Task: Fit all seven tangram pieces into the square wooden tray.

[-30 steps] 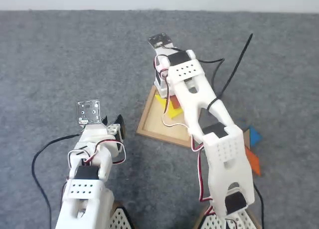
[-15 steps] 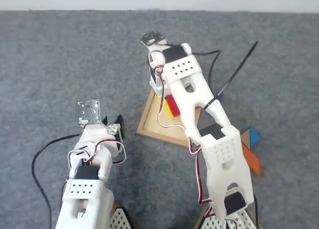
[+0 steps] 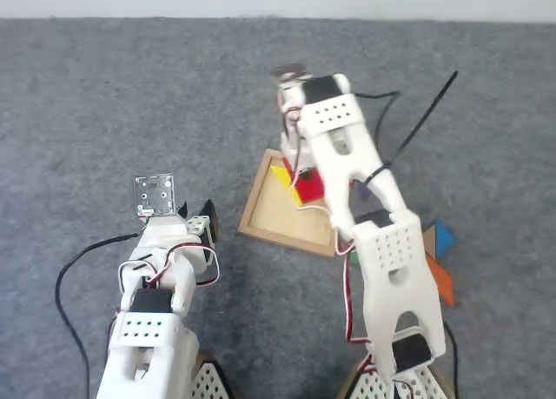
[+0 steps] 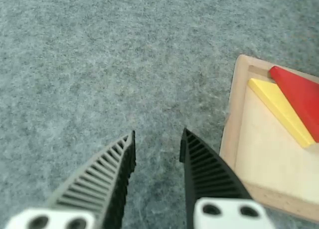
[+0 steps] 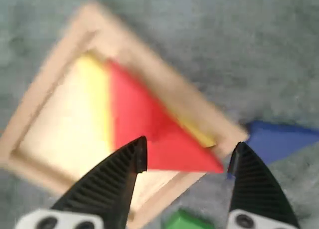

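High view: wooden tray (image 3: pixel 276 215) sat mid-tabletop (image 3: pixel 104 95); red piece (image 3: pixel 311 186) and yellow piece (image 3: pixel 282 175) lay at its far edge.
Left wrist view: left pincer (image 4: pixel 158 134) released, empty, beside the tray.
Right wrist view: right pincer (image 5: pixel 190 144) released above the red piece; blue piece (image 5: pixel 279 136) lay outside the tray.

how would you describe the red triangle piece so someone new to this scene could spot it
On the grey carpeted table sits a square wooden tray. Inside it, near one corner, lies a flat red triangular piece beside a yellow piece. It is the only red piece; a blue piece and an orange piece lie outside the tray.
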You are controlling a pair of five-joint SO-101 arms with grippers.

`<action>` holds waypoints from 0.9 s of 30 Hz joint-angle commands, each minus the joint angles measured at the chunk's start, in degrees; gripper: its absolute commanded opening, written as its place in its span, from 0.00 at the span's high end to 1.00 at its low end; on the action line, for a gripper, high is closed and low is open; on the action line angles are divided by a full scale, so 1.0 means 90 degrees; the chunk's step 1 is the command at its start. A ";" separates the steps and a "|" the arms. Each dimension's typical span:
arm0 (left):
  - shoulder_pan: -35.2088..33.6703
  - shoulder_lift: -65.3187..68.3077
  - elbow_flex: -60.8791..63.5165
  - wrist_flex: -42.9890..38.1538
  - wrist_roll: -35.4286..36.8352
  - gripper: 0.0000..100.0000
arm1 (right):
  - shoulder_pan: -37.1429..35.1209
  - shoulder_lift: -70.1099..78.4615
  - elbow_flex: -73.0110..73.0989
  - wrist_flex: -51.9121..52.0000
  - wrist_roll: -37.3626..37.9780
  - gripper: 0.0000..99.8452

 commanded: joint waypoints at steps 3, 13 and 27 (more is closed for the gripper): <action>-0.0039 -0.0088 -0.0083 0.0049 0.0049 0.85 | 0.0581 -0.0112 -0.0488 -0.0659 -0.1377 0.73; -0.0039 -0.0088 -0.0083 0.0049 0.0049 0.85 | -0.0044 0.0464 -0.0684 -0.1499 -0.1485 0.73; -0.0039 -0.0088 -0.0083 0.0049 0.0049 0.85 | -0.0718 -0.0093 -0.0694 -0.0366 -0.0772 0.73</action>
